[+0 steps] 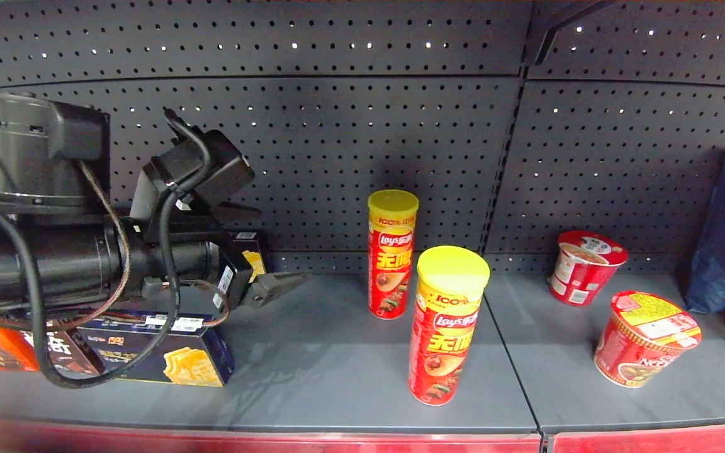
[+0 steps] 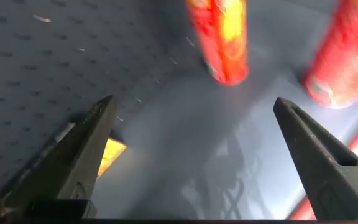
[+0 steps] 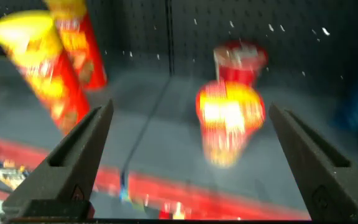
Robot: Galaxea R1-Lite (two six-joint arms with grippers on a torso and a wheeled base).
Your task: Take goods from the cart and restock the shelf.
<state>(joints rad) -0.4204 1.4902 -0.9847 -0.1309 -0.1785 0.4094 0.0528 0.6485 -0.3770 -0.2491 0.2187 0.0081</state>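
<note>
Right gripper (image 3: 190,107) is hanging off the shelf's (image 1: 337,365) front edge, spread wide, empty. Left gripper (image 2: 192,101), equally wide and empty, is hovering by the blue box (image 1: 174,355) near the left front corner. Chip cans (image 1: 447,324) are standing mid-shelf. Nothing held: a fetch from the cart is looking due.

Moderate, even light from the front falls on the shelf (image 1: 337,352). Behind it the pegboard (image 1: 337,126) stays dark and is pricked by bright dots through its holes. The back can (image 1: 392,251) throws a soft shadow onto the pegboard, and a pale sheen runs along the red shelf edge (image 1: 243,437). The head view bows straight lines toward its borders, and both wrist views are smeared; in the right wrist view the front can (image 3: 42,68) streaks and the front cup (image 3: 229,118) is washed out by glare.
</note>
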